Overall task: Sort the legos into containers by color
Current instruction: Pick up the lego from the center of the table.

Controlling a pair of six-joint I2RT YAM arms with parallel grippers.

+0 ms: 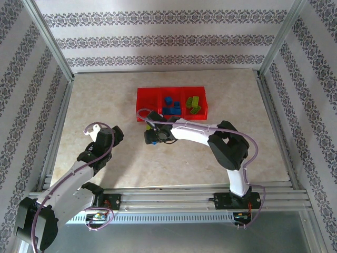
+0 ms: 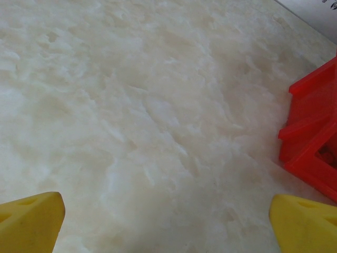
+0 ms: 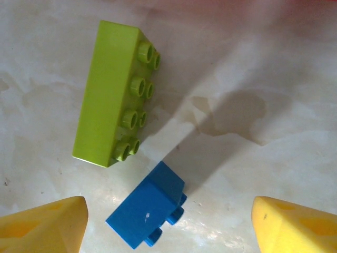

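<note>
The blue lego (image 3: 147, 211) lies tipped on its side on the table (image 3: 274, 74), between the spread, empty fingers of the right gripper (image 3: 168, 208) and near the containers (image 1: 138, 105). Its studs point toward the lower right of the wrist view. It looks like a short, squarish brick, though the angle hides part of it. Being light, rigid, slick plastic, it should be pinched across its flat side faces, not the studs. Beside it the green lego (image 3: 105, 95) also lies on its side, long axis running up the view, studs facing right. The left gripper (image 2: 167, 211) hangs open over bare table near the containers' corner
</note>
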